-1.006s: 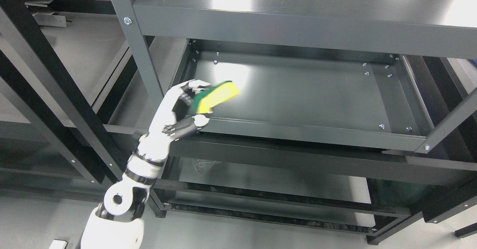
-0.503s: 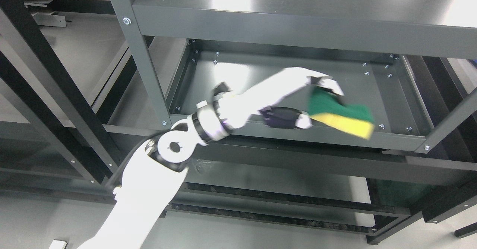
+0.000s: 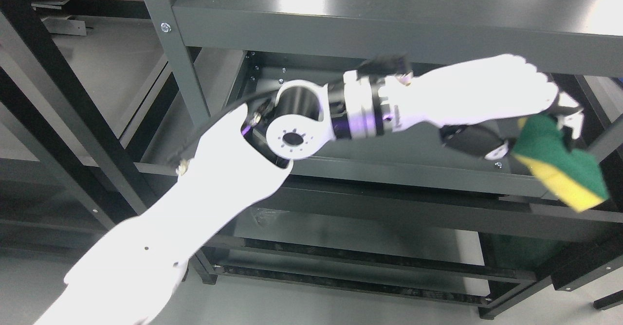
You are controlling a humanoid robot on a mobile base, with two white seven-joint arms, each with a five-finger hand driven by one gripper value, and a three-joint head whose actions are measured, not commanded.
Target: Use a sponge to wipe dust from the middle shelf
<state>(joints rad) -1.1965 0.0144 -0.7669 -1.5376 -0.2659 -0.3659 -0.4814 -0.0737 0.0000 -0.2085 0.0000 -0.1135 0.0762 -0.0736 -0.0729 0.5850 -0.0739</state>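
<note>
My left arm reaches from the lower left across the dark grey middle shelf (image 3: 418,142) to its right end. The left hand (image 3: 528,133) is shut on a sponge (image 3: 559,167) with a green scouring face and a yellow body. The sponge hangs at the shelf's front right corner, partly past the front rail and beside the right upright post. It is tilted, yellow side down and to the front. The arm hides much of the shelf surface. My right hand does not show.
The top shelf (image 3: 389,9) overhangs the middle one closely. Grey upright posts stand at the front left (image 3: 170,62) and front right (image 3: 608,140). A lower shelf (image 3: 350,237) lies beneath. Black racking (image 3: 53,96) stands at the left.
My left hand has swept the sponge from the shelf's left end across to the right end, passing the middle half a second ago. The arm has stretched out and risen.
</note>
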